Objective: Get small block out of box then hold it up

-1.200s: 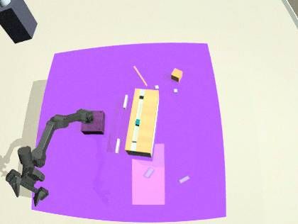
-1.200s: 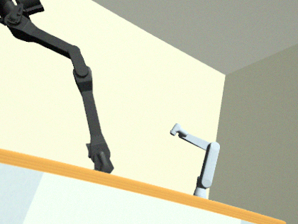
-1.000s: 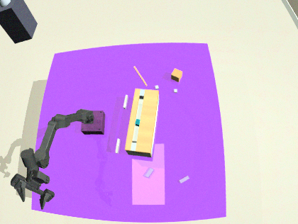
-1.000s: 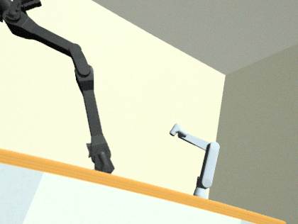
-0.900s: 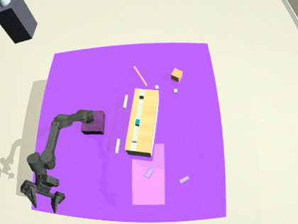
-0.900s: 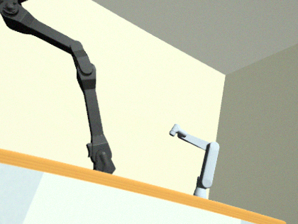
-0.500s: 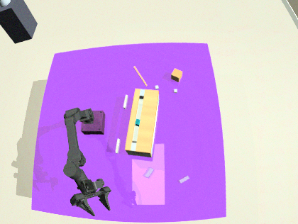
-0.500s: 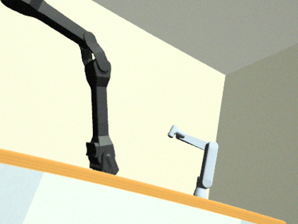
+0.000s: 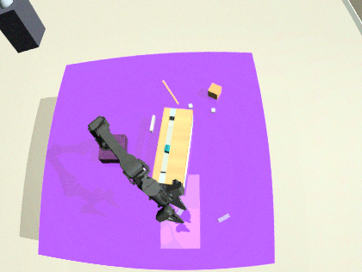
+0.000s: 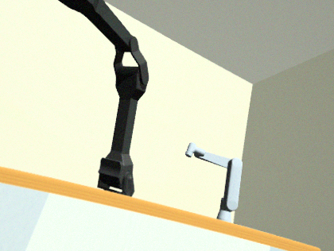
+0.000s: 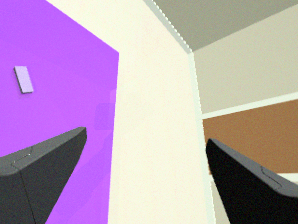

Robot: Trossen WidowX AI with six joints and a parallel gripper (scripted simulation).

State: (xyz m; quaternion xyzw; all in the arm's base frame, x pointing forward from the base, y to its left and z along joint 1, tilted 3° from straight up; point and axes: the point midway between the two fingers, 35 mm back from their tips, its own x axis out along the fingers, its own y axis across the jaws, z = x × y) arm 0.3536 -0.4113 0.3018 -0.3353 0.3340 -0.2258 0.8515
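Note:
The box stands mid-table, with a wooden top and a pale strip along its left side; its wooden edge crosses the exterior view. A small teal block shows in that strip, about midway along the box. Its height and the shelf ends cannot be made out. My gripper is open and empty. It is raised over the pink patch, just beyond the box's near end, and the arm passes in front of that end's left corner. The wrist view shows neither box nor block.
A pink patch lies at the box's near end, with a pale piece partly behind the fingers. A lavender bar lies right of it. A white bar lies left of the box. A stick, orange cube and two white cubes lie beyond.

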